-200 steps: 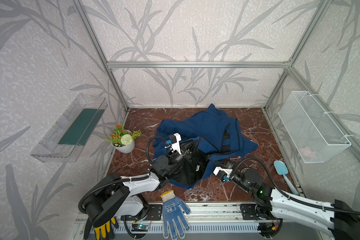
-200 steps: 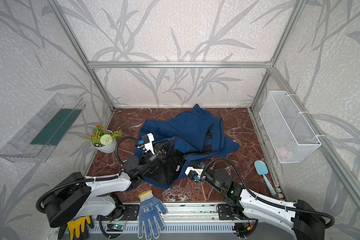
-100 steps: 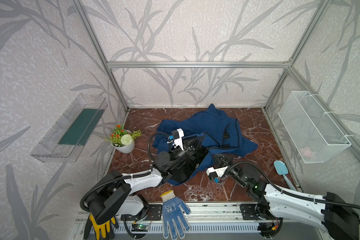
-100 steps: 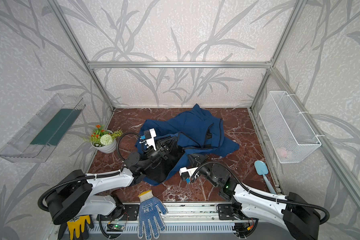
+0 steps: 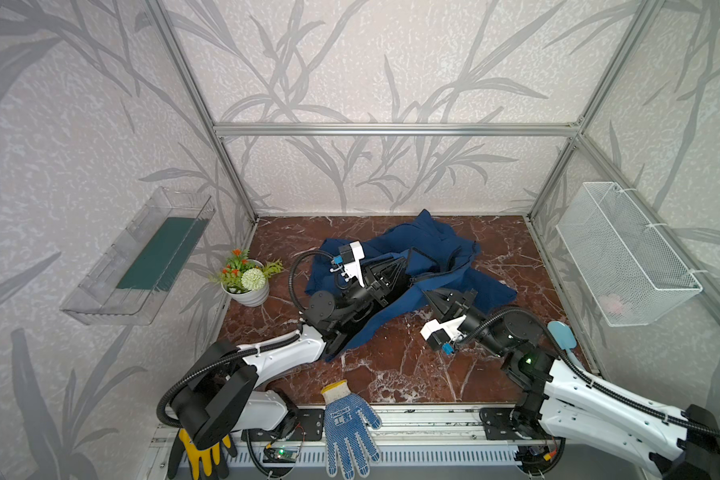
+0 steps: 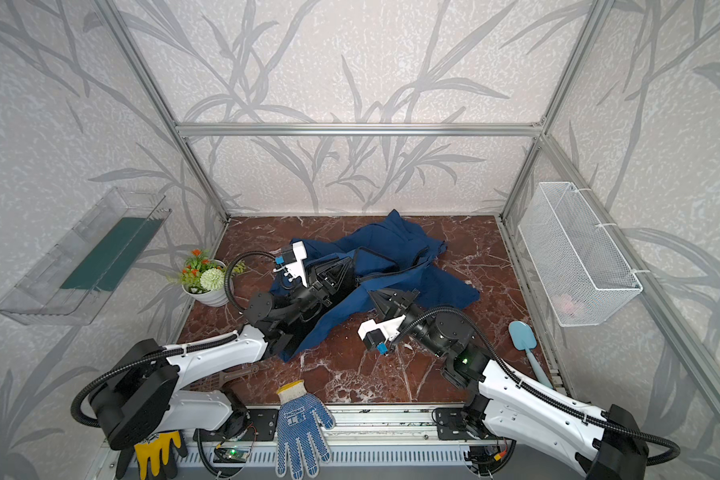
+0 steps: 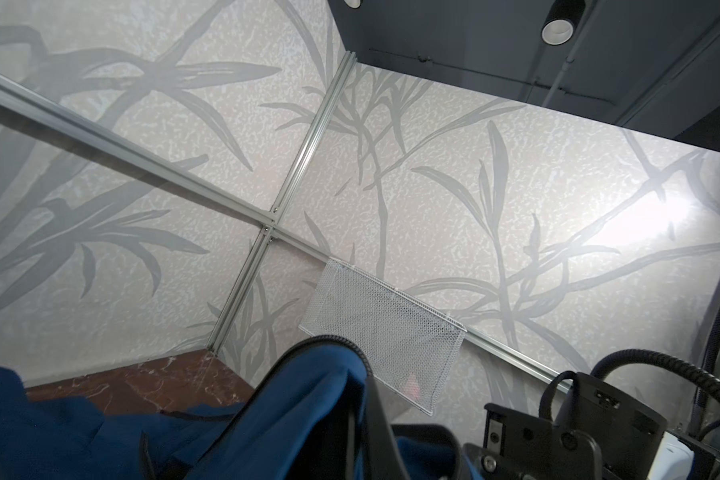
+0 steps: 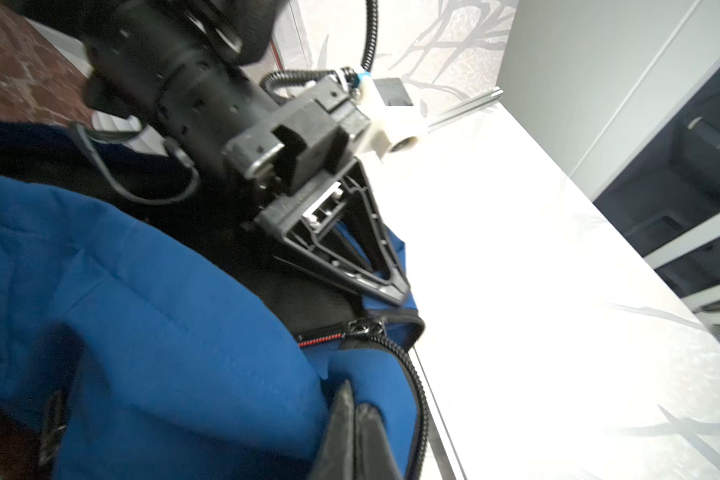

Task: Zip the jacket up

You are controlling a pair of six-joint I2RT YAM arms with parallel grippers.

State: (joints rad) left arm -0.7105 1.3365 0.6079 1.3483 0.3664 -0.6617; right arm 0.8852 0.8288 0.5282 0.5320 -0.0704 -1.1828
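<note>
Right wrist view gives the closest look: the left gripper (image 8: 395, 291) is clenched on the edge of the jacket (image 8: 163, 311), just beside the zipper slider (image 8: 360, 328). The right gripper's own fingers (image 8: 342, 422) look pressed together on a fold next to the zipper teeth (image 8: 418, 386). In both top views the jacket (image 5: 433, 245) lies crumpled on the marble floor (image 5: 391, 365), from its centre toward twelve o'clock. The left gripper (image 5: 406, 266) bites it from eight o'clock, and the right gripper (image 5: 428, 293) meets its edge at six o'clock. I judge the step to be setting up the zip, since the front looks open and the slider sits low. Next, one gripper should hold the hem taut while the other takes the slider's pull and draws it along the teeth. The rumpled fabric probably needs straightening first.
</note>
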